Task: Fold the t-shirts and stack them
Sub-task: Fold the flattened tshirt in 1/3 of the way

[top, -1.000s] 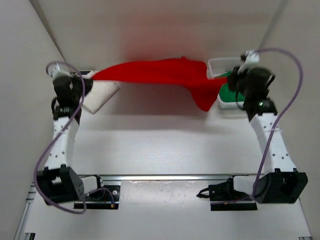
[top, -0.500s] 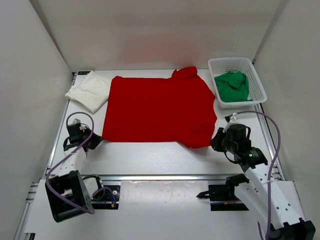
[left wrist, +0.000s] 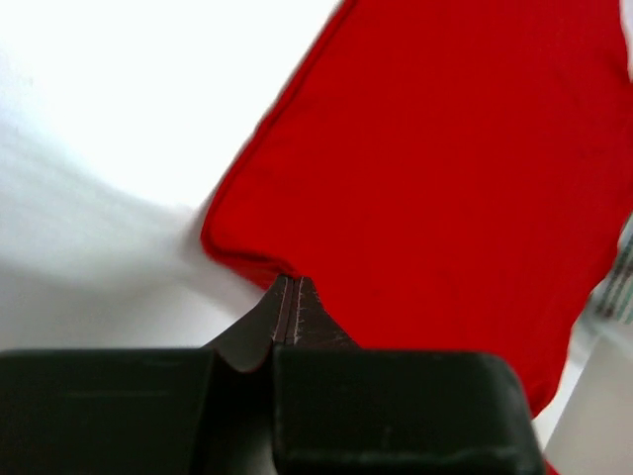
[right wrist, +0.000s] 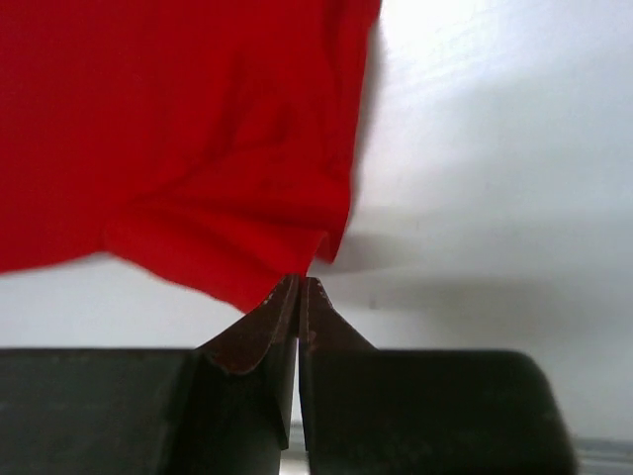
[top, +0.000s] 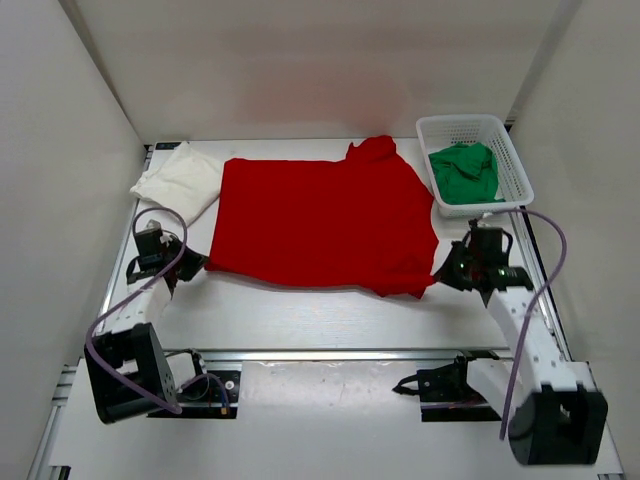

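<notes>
The red t-shirt [top: 320,220] lies spread flat across the middle of the table, collar toward the right. My left gripper [top: 195,264] is shut on its near left corner [left wrist: 247,252], jaws pinched together at the hem [left wrist: 287,280]. At the near right corner, my right gripper [top: 447,272] is shut too, its tips [right wrist: 300,280] closed on the cloth's edge [right wrist: 178,129]. The cream-white t-shirt [top: 180,180] lies folded at the back left, its edge under the red one. The green t-shirt [top: 465,172] lies bunched in the basket.
A white mesh basket [top: 505,150] stands at the back right, touching the red shirt's sleeve side. White walls close in the table on three sides. An aluminium rail [top: 330,352] with both arm bases runs along the near edge.
A second ago both arms held the red t-shirt stretched in the air at the back. They swung toward the near edge and laid it flat. Both grippers have stayed shut on its corners.
</notes>
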Controlling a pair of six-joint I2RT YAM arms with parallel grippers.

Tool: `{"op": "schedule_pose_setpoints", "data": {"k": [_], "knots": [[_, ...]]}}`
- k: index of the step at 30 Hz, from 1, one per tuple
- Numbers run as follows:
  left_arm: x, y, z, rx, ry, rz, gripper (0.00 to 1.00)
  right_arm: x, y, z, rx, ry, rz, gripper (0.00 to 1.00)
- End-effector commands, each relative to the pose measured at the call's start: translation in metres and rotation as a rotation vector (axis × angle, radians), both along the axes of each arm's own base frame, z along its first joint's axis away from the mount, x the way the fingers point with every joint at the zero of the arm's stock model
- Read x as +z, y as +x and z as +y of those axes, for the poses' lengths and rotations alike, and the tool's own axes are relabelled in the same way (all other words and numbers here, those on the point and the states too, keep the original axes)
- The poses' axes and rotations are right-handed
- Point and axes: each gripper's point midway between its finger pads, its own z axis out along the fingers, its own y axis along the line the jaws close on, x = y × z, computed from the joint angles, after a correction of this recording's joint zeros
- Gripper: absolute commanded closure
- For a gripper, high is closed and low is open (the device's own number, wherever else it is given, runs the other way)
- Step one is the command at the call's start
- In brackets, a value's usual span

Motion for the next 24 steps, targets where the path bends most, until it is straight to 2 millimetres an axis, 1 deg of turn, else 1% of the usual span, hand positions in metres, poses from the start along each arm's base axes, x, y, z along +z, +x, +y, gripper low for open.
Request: {"op": "schedule_pose_setpoints", "data": {"k": [1, 2, 3, 4, 5, 6, 7, 8, 9, 10, 11, 12, 13, 14, 15, 16, 17, 18, 19, 20, 21, 22, 23, 24], "knots": [[0.036, 0.038, 0.009, 0.083, -0.011, -0.133, 1.00, 0.039, 0.067, -0.002, 0.053, -0.067, -0.178, 1.00], [0.040, 0.045, 0.014, 0.115, -0.004, -0.139, 1.00, 0.040, 0.082, -0.002, 0.052, -0.083, -0.193, 1.00], [0.041, 0.048, 0.015, 0.127, 0.001, -0.138, 1.00, 0.041, 0.098, 0.000, 0.052, -0.077, -0.202, 1.00], [0.048, 0.057, 0.014, 0.126, 0.006, -0.155, 1.00, 0.052, 0.112, 0.003, 0.063, -0.056, -0.241, 1.00], [0.048, 0.064, 0.017, 0.128, 0.001, -0.149, 1.00, 0.043, 0.121, 0.002, 0.059, -0.051, -0.212, 1.00], [0.047, 0.069, 0.017, 0.128, 0.002, -0.143, 1.00, 0.045, 0.135, 0.002, 0.051, -0.063, -0.222, 1.00], [0.042, 0.075, 0.017, 0.123, -0.001, -0.128, 1.00, 0.058, 0.148, 0.007, 0.063, -0.050, -0.265, 1.00], [0.039, 0.080, 0.020, 0.131, -0.007, -0.119, 1.00, 0.055, 0.157, 0.006, 0.062, -0.046, -0.261, 1.00], [0.039, 0.084, 0.024, 0.141, -0.004, -0.120, 1.00, 0.056, 0.170, 0.011, 0.072, -0.057, -0.271, 1.00], [0.031, 0.087, 0.023, 0.141, -0.012, -0.102, 1.00, 0.066, 0.181, 0.010, 0.072, -0.067, -0.296, 1.00], [0.024, 0.091, 0.025, 0.141, -0.013, -0.087, 1.00, 0.058, 0.189, 0.011, 0.070, -0.060, -0.270, 1.00], [0.028, 0.098, 0.026, 0.135, -0.009, -0.094, 1.00, 0.057, 0.202, 0.013, 0.077, -0.071, -0.271, 1.00], [0.021, 0.101, 0.025, 0.134, -0.017, -0.072, 1.00, 0.067, 0.212, 0.017, 0.084, -0.060, -0.291, 1.00], [0.018, 0.107, 0.025, 0.129, -0.024, -0.065, 1.00, 0.067, 0.224, 0.016, 0.088, -0.068, -0.289, 1.00], [0.020, 0.112, 0.027, 0.131, -0.021, -0.068, 1.00, 0.049, 0.228, 0.020, 0.109, -0.087, -0.247, 1.00], [0.017, 0.117, 0.026, 0.129, -0.013, -0.065, 1.00, 0.062, 0.238, 0.019, 0.108, -0.097, -0.275, 1.00], [0.015, 0.123, 0.027, 0.128, -0.006, -0.057, 1.00, 0.056, 0.244, 0.020, 0.112, -0.102, -0.266, 1.00], [0.018, 0.128, 0.027, 0.125, -0.002, -0.061, 1.00, 0.054, 0.254, 0.020, 0.116, -0.113, -0.270, 1.00], [0.014, 0.132, 0.026, 0.120, -0.001, -0.051, 1.00, 0.052, 0.261, 0.019, 0.111, -0.129, -0.260, 1.00], [0.008, 0.136, 0.025, 0.116, -0.004, -0.036, 1.00, 0.058, 0.269, 0.020, 0.114, -0.131, -0.279, 1.00], [0.005, 0.141, 0.025, 0.109, -0.014, -0.031, 1.00, 0.049, 0.274, 0.016, 0.115, -0.142, -0.258, 1.00], [0.003, 0.142, 0.022, 0.094, -0.018, -0.025, 1.00, 0.053, 0.281, 0.018, 0.123, -0.147, -0.264, 1.00], [0.001, 0.146, 0.021, 0.081, -0.029, -0.023, 1.00, 0.048, 0.287, 0.020, 0.134, -0.154, -0.246, 1.00], [-0.001, 0.150, 0.023, 0.080, -0.026, -0.023, 0.96, 0.038, 0.291, 0.014, 0.124, -0.154, -0.223, 1.00]]}}
